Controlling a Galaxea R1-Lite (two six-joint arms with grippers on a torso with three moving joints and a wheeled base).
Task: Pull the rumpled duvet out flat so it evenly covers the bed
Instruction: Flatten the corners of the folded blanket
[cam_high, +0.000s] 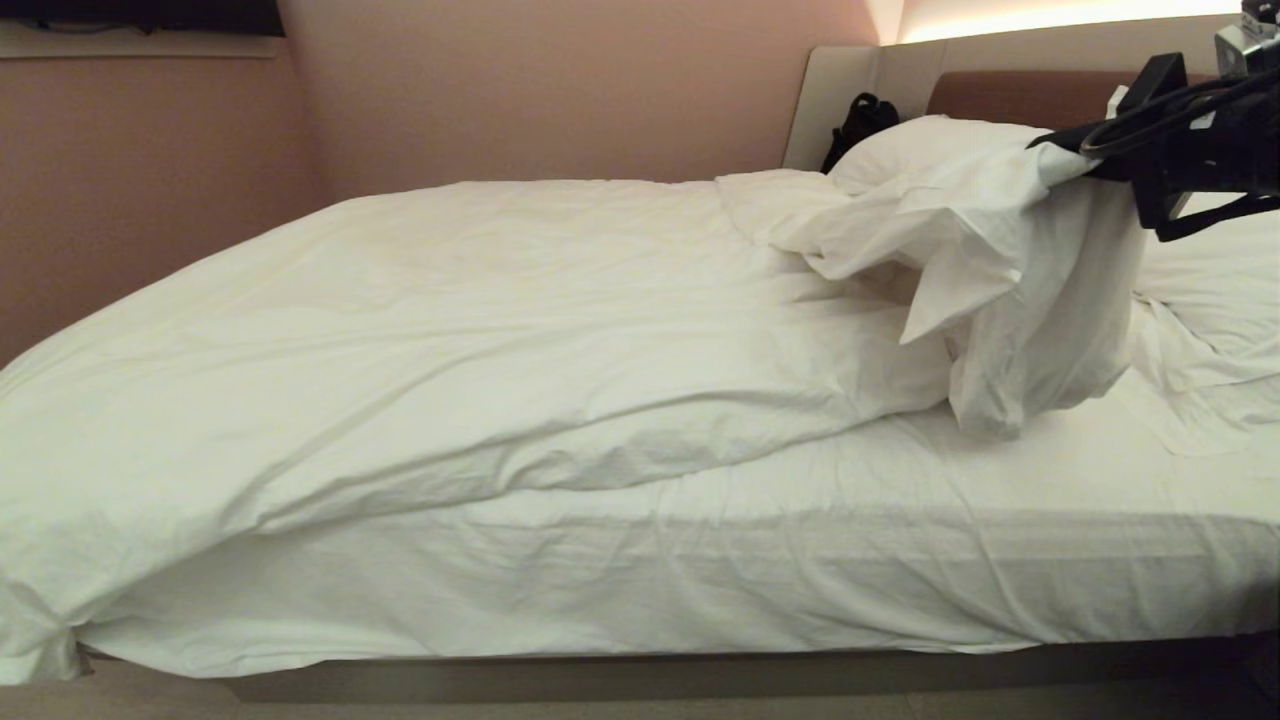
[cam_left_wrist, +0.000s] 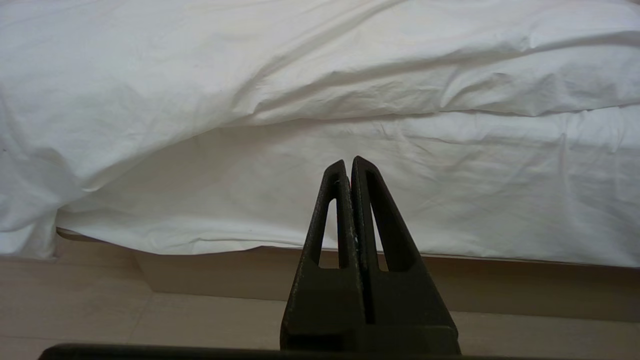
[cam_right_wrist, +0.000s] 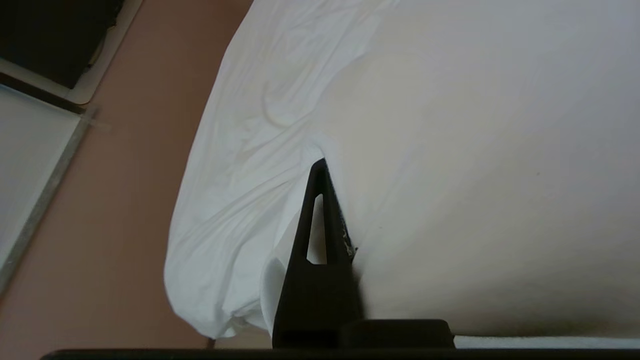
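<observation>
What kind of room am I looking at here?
Most likely a hotel bedroom: a wide low bed with plain white linen, a rumpled white duvet, and a brown padded headboard set in a beige wall panel lit from above.

One duvet (cam_high: 450, 330), one bed (cam_high: 700, 560), two visible pillows (cam_high: 920, 145), one black bag (cam_high: 860, 125).

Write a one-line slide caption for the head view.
Right tool shut on a corner of the white duvet, lifting it near the pillows above the bed.
</observation>
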